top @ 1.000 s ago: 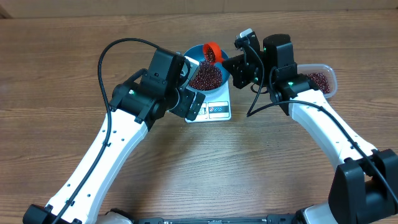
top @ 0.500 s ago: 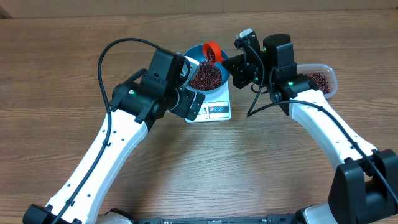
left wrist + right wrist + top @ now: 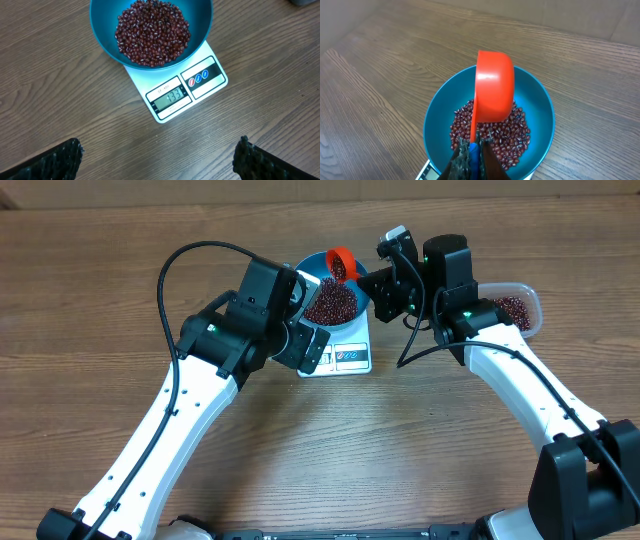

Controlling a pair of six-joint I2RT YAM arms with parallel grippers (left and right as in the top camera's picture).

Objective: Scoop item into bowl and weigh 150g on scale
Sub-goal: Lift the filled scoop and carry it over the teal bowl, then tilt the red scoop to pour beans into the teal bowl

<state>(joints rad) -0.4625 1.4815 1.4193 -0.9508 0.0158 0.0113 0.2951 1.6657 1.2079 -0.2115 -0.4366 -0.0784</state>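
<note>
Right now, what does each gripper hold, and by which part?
The right gripper is shut on the orange scoop, pinching its handle end. The left gripper is open and holds nothing.

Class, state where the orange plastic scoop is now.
Right wrist view: the orange plastic scoop is above the round blue bowl of red-brown beans, its handle gripped by the right gripper.
</note>
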